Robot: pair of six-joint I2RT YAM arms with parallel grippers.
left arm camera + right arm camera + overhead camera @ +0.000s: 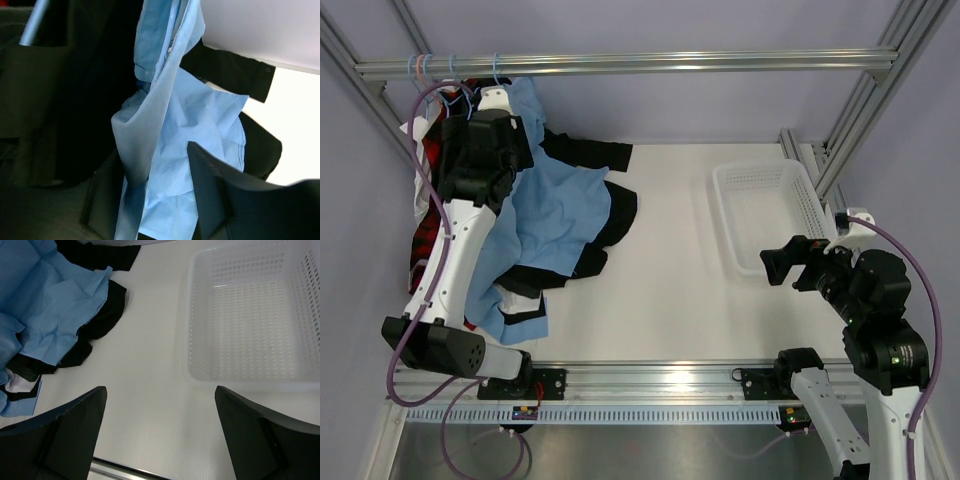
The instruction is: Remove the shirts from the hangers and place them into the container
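Large light blue button shirt (555,215) hangs from pale blue wire hangers (455,70) on the metal rail (670,63), far left. Its tail spills onto the white table (670,290), over a black shirt (595,150).

Left gripper (150,160) sits up by the collar. Its fingers are spread either side of a hanging blue fold, and we see the right finger clear of it.

White perforated plastic basket (722,205) sits far right, holding nothing.

Right gripper (160,390) hovers just before the basket's near rim, fingers spread wide, gripping nothing.
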